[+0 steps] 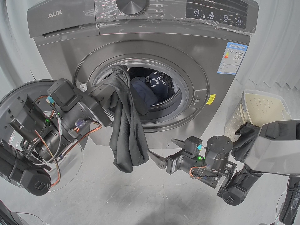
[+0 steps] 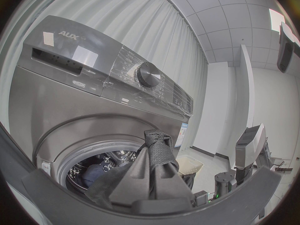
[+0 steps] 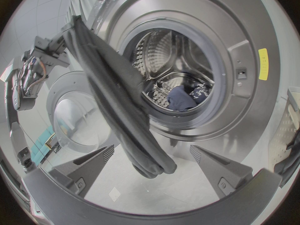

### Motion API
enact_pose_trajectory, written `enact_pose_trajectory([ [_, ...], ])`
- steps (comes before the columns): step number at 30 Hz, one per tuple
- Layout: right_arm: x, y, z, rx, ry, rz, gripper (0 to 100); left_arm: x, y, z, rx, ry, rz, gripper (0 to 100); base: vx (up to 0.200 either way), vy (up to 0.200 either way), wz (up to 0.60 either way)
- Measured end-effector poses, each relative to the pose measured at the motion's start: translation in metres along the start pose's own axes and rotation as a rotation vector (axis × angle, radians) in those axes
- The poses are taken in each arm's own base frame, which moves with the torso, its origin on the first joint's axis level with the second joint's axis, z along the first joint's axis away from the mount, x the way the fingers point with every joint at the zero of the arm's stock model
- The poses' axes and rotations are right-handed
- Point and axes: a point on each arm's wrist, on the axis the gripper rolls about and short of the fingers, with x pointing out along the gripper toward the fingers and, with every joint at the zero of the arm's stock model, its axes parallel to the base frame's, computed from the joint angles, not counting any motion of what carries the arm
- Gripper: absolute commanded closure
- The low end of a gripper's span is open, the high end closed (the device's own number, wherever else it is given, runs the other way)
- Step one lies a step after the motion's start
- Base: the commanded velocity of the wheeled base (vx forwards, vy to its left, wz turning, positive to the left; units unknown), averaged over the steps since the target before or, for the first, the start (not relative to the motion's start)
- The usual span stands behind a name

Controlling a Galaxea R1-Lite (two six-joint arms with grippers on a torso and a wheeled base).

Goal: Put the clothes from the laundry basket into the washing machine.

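My left gripper [image 1: 114,75] is shut on a dark grey garment [image 1: 128,132] at the left rim of the washing machine's round opening [image 1: 140,88]. The cloth hangs down long in front of the drum toward the floor. In the left wrist view the fingers [image 2: 137,175] pinch the bunched top of the garment [image 2: 157,147]. Dark blue clothes [image 1: 150,88] lie inside the drum. My right gripper [image 1: 165,152] stands open low in front of the machine, just right of the hanging cloth [image 3: 125,110]. The cream laundry basket [image 1: 262,110] stands at the right with a black garment [image 1: 245,141] over its edge.
The washer door [image 1: 28,128] stands swung open at the left behind my left arm. Grey floor [image 1: 131,197] spreads in front of the machine. A white curtain [image 1: 275,41] hangs behind and to the right.
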Motion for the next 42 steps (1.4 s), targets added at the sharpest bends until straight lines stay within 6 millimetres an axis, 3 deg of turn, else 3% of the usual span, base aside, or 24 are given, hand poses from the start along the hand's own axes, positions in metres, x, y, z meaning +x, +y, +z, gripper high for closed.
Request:
enact_pose_trajectory([
  [10, 0.024, 0.02, -0.004, -0.006, -0.043, 0.061, 0, 0.003, 0.005, 0.002, 0.01, -0.018, 0.037, 100, 0.0, 0.0, 0.0],
  [17, 0.043, 0.018, -0.003, -0.004, -0.086, 0.055, 0, 0.004, 0.006, 0.002, 0.011, -0.018, 0.04, 100, 0.0, 0.0, 0.0],
  [18, 0.046, 0.016, -0.003, -0.007, -0.093, 0.052, 100, 0.004, 0.006, 0.002, 0.011, -0.018, 0.039, 100, 0.0, 0.0, 0.0],
  [24, 0.06, 0.006, 0.002, -0.009, -0.142, 0.027, 100, 0.003, 0.005, 0.002, 0.01, -0.016, 0.038, 100, 0.0, 0.0, 0.0],
  [29, 0.06, 0.0, 0.004, -0.008, -0.156, 0.015, 100, 0.003, 0.006, 0.001, 0.01, -0.013, 0.04, 100, 0.0, 0.0, 0.0],
  [42, 0.012, -0.017, 0.044, -0.031, -0.18, -0.031, 100, 0.002, 0.012, 0.002, 0.019, -0.015, 0.06, 100, 0.0, 0.0, 0.0],
])
